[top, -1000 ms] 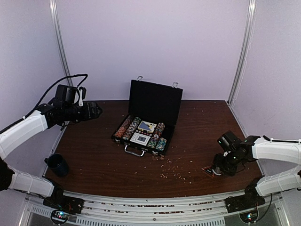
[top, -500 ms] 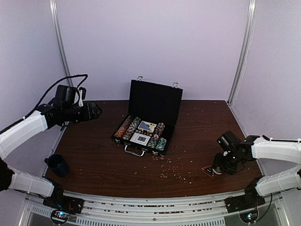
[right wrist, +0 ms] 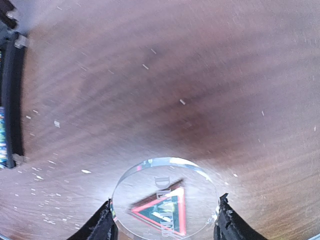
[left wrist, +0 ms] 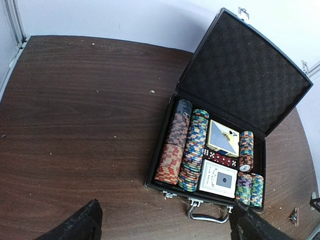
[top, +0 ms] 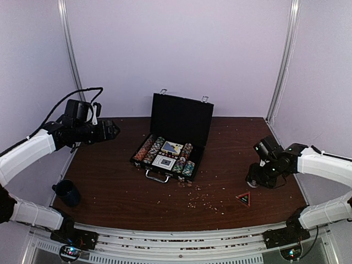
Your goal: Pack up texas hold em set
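Two grippers work well apart. The left gripper [top: 114, 130] hangs over the far left corner with jaws released. The right gripper [right wrist: 165, 222], near the right edge, is grasping a clear round dealer button [right wrist: 165, 192] by its rim. The black case [left wrist: 240, 65] stands open at the table's middle toward the far edge, with chip rows [left wrist: 187, 152], dice [left wrist: 220, 159] and a card box [left wrist: 218, 178] inside.

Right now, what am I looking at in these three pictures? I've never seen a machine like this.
Two robot arms bolted to a brown table. One picture looks down from above; the other two come from cameras on each wrist. The open black case holds chip rows, card boxes and red dice. A dark mug sits near the left edge. The left hand is open and empty. A clear dealer button shows between the fingertips of the right hand; whether it is gripped, I cannot tell.
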Motion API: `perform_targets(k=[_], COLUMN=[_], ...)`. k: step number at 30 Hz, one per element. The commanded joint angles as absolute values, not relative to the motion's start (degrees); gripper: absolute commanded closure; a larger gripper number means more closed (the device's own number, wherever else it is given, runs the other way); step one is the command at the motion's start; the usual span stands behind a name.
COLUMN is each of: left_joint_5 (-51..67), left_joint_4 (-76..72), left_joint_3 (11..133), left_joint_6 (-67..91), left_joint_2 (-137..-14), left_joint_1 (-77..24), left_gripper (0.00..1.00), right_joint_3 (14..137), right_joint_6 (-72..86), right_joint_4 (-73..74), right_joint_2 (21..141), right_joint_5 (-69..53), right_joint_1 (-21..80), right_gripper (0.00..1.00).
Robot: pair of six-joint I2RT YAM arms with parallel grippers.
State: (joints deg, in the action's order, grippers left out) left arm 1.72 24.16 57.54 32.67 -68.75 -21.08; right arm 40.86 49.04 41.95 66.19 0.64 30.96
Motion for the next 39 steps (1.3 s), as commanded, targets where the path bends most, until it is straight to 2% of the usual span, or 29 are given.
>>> perform_targets(k=[1, 9, 17, 29, 39], left_joint_5=[3.7, 3.2, 5.6, -0.3, -1.6], left_joint_4=[24.5, 23.7, 22.5, 25.7, 25.5], left_joint_3=[57.9, 56.2, 58.4, 58.1, 55.6], left_joint_6=[31.1, 28.6, 27.3, 23.5, 25.2], left_joint_2=[-68.1, -68.1, -70.3, -68.6, -67.1], left_joint_1=[-21.1, -21.1, -21.1, -21.0, -21.0], left_gripper=[0.09, 0.09, 0.09, 0.09, 0.09], right_joint_3=[44.9, 53.4, 71.9, 102.1, 117.0], right_joint_6=[48.1, 52.3, 50.8, 41.9, 38.4], right_joint_4=[42.2, 40.7, 40.9, 46.7, 46.9], right_joint_2=[67.9, 74.2, 91.8, 117.8, 130.3], right_joint_5=[3.1, 5.5, 8.0, 6.6, 3.9], right_joint_1=[32.7, 42.0, 51.0, 54.1, 54.1], right_gripper=[0.47, 0.47, 0.47, 0.47, 0.45])
